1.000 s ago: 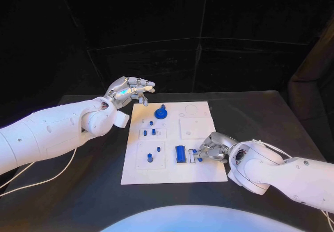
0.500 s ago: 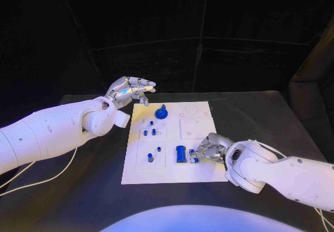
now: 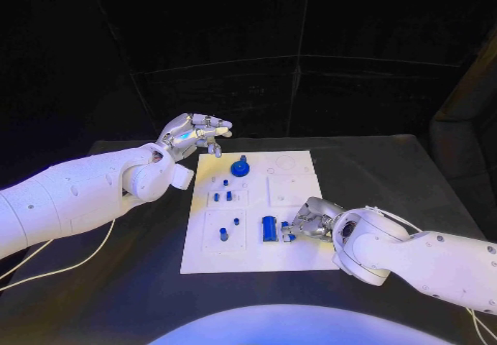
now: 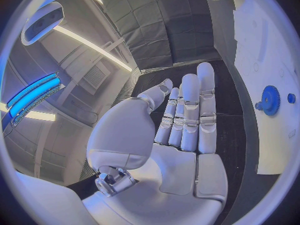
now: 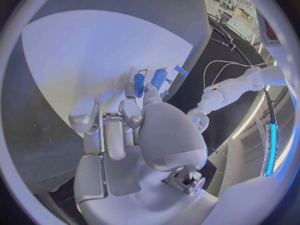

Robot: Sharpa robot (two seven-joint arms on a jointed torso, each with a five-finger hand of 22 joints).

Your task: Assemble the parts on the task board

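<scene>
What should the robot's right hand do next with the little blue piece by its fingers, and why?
Probably press the small blue piece down into its slot. The right hand sits low on the task board, fingers at that piece beside the long blue block. I cannot tell if it grips yet. The left hand hovers, holding nothing.

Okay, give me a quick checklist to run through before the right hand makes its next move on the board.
1. Right hand is at the task board's near right part, fingers on a small blue part: ok.
2. Grip on that part is secure: cannot tell, the fingers hide it.
3. Long blue block next to it stands apart from the fingers: ok.
4. Left hand is raised off the board's far left corner, fingers apart and holding nothing: ok.
5. Blue gear sits on the far part of the board, away from both hands: ok.
</scene>
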